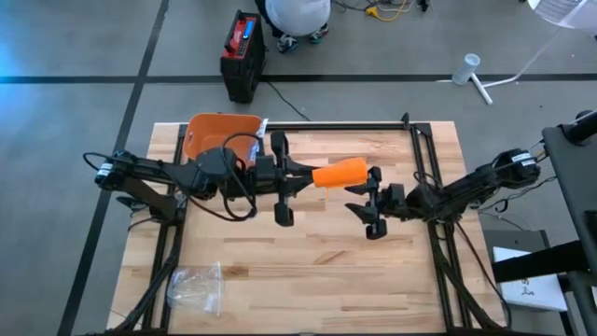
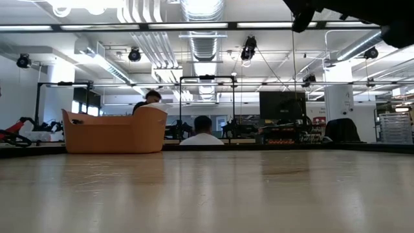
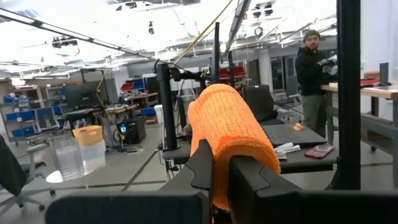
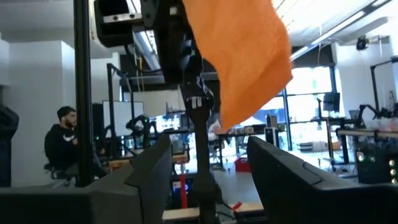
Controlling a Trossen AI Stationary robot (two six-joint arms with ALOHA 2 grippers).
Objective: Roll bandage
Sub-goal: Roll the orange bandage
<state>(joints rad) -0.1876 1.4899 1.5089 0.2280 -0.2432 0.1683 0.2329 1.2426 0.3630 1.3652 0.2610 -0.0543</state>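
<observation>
From above, the left gripper (image 1: pixel 300 177) is clamped on one end of an orange bandage roll (image 1: pixel 340 173), which sticks out level over the middle of the wooden table (image 1: pixel 308 271) toward the right arm. The right gripper (image 1: pixel 371 201) sits just beyond the roll's free end with its fingers spread wide and nothing between them. An orange tub (image 1: pixel 216 135) stands near the table's back left edge, a crumpled clear plastic bag (image 1: pixel 196 285) lies near the front left corner, and a red and black case (image 1: pixel 242 53) rests on the floor behind the table. The low view shows the orange tub (image 2: pixel 114 132) on the tabletop's far side, with people seated in the room beyond it; the roll does not show here. In the left wrist view, the two dark fingers (image 3: pixel 242 177) pinch the ribbed orange roll (image 3: pixel 229 127). In the right wrist view, the orange roll (image 4: pixel 239 53) hangs above that arm's own parted fingers (image 4: pixel 283 174), apart from them.
</observation>
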